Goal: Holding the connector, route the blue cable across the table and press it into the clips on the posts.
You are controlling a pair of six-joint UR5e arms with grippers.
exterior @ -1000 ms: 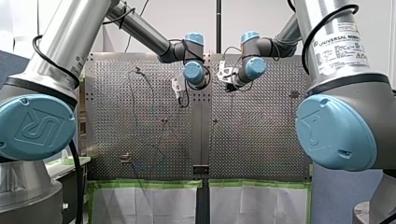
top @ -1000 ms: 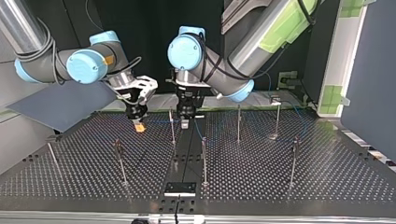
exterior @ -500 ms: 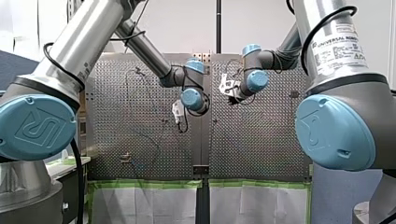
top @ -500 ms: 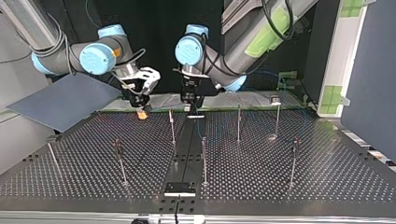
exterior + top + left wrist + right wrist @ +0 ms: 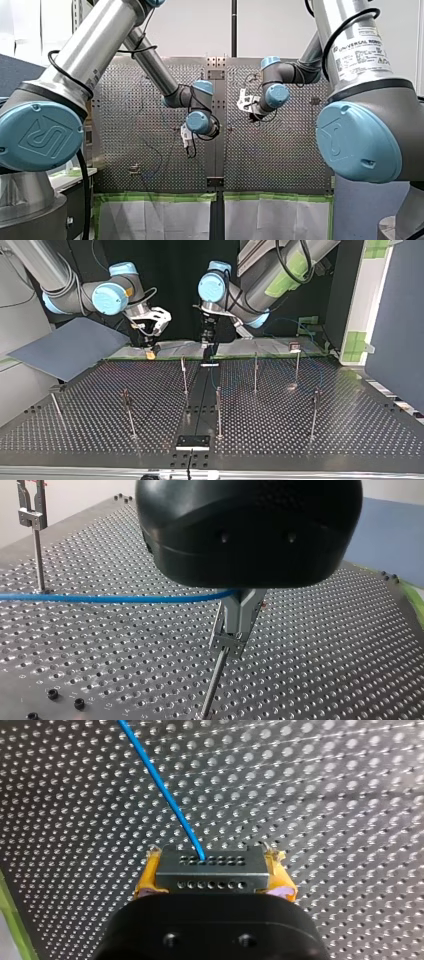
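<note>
The routing step is judged to be in hand, with no clip seen to be filled yet. The connector [image 5: 210, 876], a grey block with rows of small holes, is clamped between the yellow pads [image 5: 144, 879] of the right hand [image 5: 210, 862]. The blue cable [image 5: 159, 782] leaves it ahead of the hand, above the perforated counter [image 5: 325, 795].

In the left wrist view the metal fingers of the left hand [image 5: 239, 611] appear drawn together on the cable, which runs off taut to one side. Just under the fingertips stands a post [image 5: 212, 685] topped by a clip [image 5: 227, 642]. The cable is seen above that clip, not in it.

The next move is judged to call for the cable to be lowered and pressed into this clip while tension is held from the connector end. The line must be centred over the slot first.

The firm hold on the connector is shown only by the right wrist view; in the top view it is a small orange spot at the upper left of the frame. The spread of the other posts [image 5: 255, 371] across the counter is given only by the top view. In the front view the cable is barely made out.
</note>
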